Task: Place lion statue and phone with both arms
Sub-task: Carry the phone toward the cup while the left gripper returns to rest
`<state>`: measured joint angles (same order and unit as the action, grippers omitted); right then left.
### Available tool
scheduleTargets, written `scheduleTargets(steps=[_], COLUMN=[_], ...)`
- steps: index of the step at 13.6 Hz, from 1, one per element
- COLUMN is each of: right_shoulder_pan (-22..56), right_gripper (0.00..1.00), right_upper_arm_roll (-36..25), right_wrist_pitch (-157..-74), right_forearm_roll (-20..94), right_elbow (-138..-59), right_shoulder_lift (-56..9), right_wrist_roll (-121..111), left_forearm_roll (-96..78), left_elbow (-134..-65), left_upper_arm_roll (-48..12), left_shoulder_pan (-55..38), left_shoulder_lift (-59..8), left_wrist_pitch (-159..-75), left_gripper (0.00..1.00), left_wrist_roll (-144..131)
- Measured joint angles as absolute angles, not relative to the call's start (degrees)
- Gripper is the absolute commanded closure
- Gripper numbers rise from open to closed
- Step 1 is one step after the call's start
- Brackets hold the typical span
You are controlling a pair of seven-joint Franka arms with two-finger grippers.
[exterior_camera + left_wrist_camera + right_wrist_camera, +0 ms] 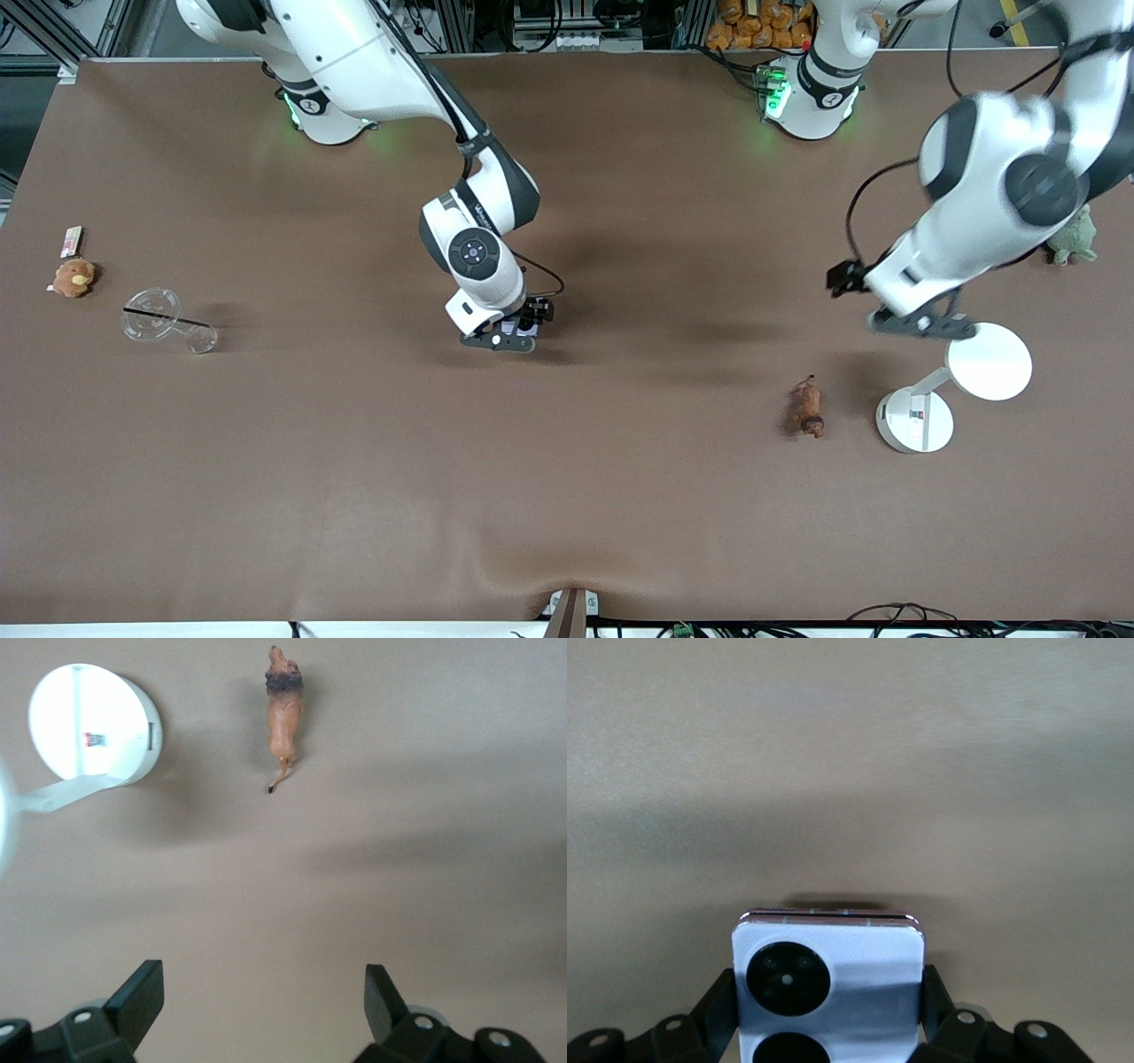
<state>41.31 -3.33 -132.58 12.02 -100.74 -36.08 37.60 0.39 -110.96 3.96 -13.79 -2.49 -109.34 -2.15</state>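
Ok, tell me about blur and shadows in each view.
Front view: the left arm's elbow is motion-blurred, and soft shadows lie by the lion. Left wrist view: lion sharp, the white stand glares. Right wrist view: the phone shadows the table.

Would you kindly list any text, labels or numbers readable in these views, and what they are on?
None can be read.
White stand base: red-and-dark label, too small.
White-and-red card: print too small.
Right arm's wrist: faint lettering, blurred.
Phone in right claw: no text showing.

Lion statue (807, 407) lies on the table (354, 461), beside the lamp (916, 419)
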Motion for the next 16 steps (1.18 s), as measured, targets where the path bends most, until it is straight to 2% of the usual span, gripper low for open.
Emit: scheduleTargets(steps=[3, 7, 12, 16], right_shoulder_pan=[36.91, 27.08, 13.79, 10.60], right_gripper=[1.00, 1.00, 1.00, 1.00], right_upper_arm_roll=[-4.07, -4.41, -4.58, -7.81], right_wrist_pitch=[-126.67, -120.66, -117.00, -115.32], right_forearm_roll=[12.01, 12.00, 11.99, 7.67], right_elbow=[-100.36, -100.34, -100.49, -103.37], right_shoulder_lift=[-32.55, -30.21, -29.75, -29.87], right_wrist_roll=[36.90, 27.10, 11.42, 6.74], left_forearm_roll=[1.02, 1.41, 1.54, 1.54], left_elbow=[-102.64, -95.24, -93.36, -93.36], left_upper_arm_roll=[4.11, 4.36, 4.03, -1.47], left_shoulder_pan=[-13.26, -13.18, -9.78, -3.93], left_shoulder_lift=[-0.90, -1.11, 1.37, 2.27], left_wrist_pitch=[-102.42, -98.48, -93.69, -91.29], left_gripper=[0.00, 0.00, 0.00, 0.00], left_wrist_roll=[-2.15, -2.13, 1.39, 3.53])
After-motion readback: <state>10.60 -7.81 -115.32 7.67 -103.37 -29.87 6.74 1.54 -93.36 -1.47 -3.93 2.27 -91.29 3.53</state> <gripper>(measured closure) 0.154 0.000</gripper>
